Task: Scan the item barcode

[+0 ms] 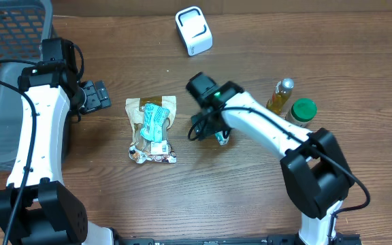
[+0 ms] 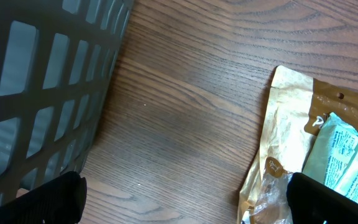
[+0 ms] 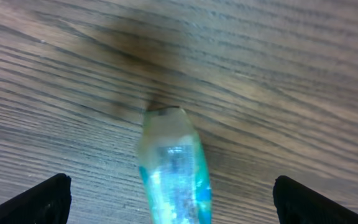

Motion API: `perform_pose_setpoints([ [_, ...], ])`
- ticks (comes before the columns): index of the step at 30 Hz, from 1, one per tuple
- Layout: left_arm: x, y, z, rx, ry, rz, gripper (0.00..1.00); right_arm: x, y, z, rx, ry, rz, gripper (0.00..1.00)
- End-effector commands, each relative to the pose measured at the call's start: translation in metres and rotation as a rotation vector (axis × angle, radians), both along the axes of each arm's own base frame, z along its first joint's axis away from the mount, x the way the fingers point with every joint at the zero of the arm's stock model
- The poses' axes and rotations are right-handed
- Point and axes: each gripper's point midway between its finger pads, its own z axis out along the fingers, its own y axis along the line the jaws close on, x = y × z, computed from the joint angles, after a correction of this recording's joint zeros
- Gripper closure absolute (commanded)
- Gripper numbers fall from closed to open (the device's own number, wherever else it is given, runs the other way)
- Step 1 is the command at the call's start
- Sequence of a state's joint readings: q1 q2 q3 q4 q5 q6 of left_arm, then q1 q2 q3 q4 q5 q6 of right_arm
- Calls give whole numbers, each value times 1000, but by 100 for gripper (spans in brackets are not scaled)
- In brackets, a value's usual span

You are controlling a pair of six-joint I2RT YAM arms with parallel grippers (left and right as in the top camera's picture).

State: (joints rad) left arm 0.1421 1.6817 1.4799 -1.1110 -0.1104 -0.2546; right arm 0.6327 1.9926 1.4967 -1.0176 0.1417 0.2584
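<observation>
Right wrist shows me the right gripper [image 3: 169,186] spread wide astride a teal item [image 3: 173,155], ungripped; left gripper [image 2: 185,186] likewise, empty.

Tan pouch [image 1: 152,131] — teal packet on it

brown wooden table [image 1: 250,197]. bears a snack packet [image 1: 152,129] lying flat mid-table, a small clear tube [image 3: 176,168] near its right, a white scanner [image 1: 193,30] at the far edge, a bottle [image 1: 281,96] beside a green-lidded jar [image 1: 303,110], a dark basket [image 1: 12,27] at left.
</observation>
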Motion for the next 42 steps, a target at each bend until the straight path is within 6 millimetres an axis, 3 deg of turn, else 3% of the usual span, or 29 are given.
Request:
perform_pose_setpoints([
  [1,3,3,12,20,-32,-6,0,-4,13,-1,122,73,-18,0],
  [27,3,3,12,20,-32,-6,0,-12,3,-26,102,92,-24,3],
  [42,3,3,12,20,-32,-6,0,-12,1,-26,93,90,-25,72],
])
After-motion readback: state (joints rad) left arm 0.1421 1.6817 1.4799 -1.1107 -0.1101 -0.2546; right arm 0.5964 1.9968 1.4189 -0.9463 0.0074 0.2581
